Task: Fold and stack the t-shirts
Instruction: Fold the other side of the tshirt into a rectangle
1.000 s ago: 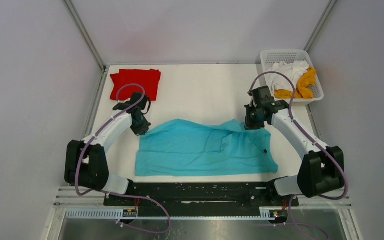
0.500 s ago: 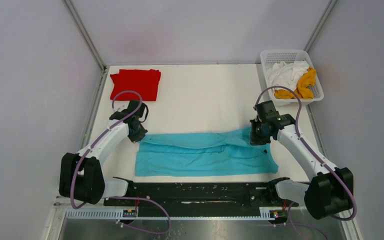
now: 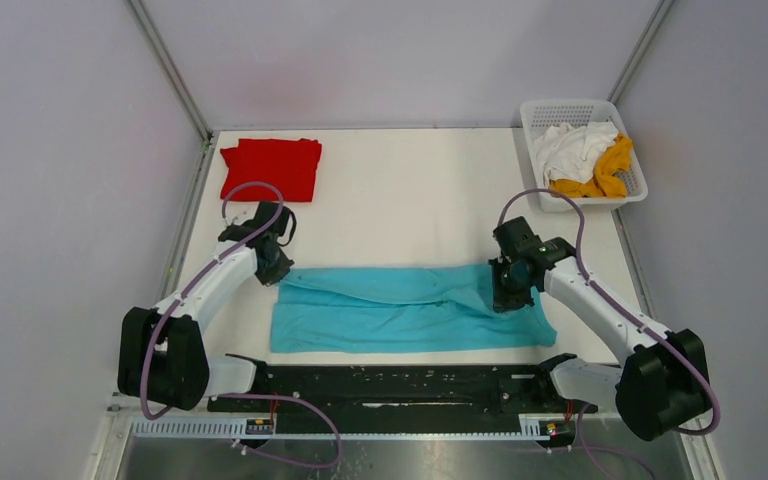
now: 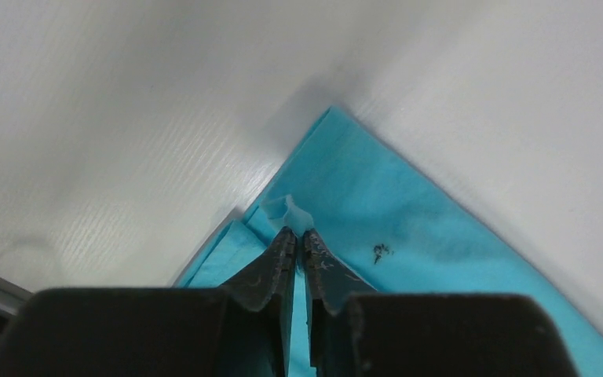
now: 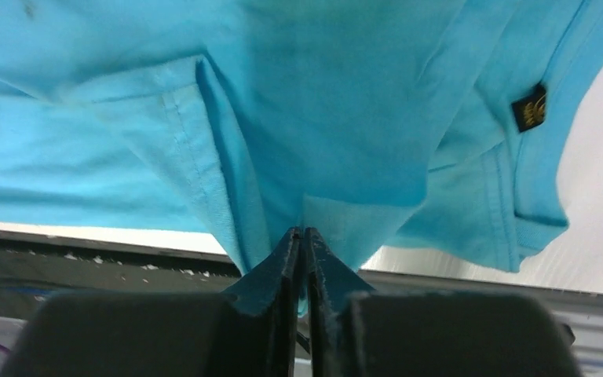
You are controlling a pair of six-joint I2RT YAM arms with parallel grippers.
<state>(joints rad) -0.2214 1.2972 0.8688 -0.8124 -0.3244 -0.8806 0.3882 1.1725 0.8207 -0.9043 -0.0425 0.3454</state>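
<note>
the turquoise shirt lies folded into a long band across the lower middle of the top view, flat on the counter. the left end effector, jaws narrow, pinches its upper left corner. the right end effector, jaws nearly together, pinches a fold near its right end. a folded red shirt sits upper left. a white shirt and a yellow shirt lie in the basket upper right.

Top external camera: high above the near edge, facing down across the white flat table; left and right wrist cameras: very close, facing down; all three share the turquoise-blue soft fabric t-shirt.
</note>
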